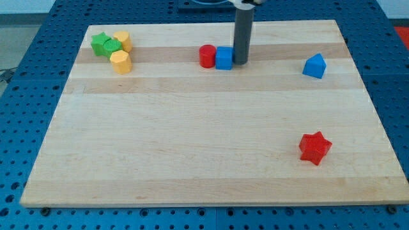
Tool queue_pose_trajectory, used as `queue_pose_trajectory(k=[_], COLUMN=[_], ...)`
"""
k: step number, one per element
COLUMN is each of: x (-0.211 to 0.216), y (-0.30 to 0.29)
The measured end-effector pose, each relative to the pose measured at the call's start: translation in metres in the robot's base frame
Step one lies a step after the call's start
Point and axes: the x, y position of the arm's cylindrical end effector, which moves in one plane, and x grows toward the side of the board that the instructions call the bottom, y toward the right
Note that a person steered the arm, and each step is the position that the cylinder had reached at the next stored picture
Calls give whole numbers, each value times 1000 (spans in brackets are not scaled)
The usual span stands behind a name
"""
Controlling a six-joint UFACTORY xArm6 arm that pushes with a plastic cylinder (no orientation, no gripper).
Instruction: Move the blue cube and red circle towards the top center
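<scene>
Camera view: my tip (pixel 241 62) down on the wooden board (pixel 192 147) at far centre, touching the right side of the blue cube (pixel 223 58); a bare rod, no jaws to open or close. Red circle (pixel 206 56) pressed against the cube's left. Far left: two green blocks (pixel 104 45) with two yellow blocks (pixel 121 62). Far right: blue block (pixel 314 66). Near right: red star (pixel 315 147).
</scene>
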Motion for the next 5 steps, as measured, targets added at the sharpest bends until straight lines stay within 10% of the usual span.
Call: queue_pose_trajectory(k=[5], x=[79], y=[-56])
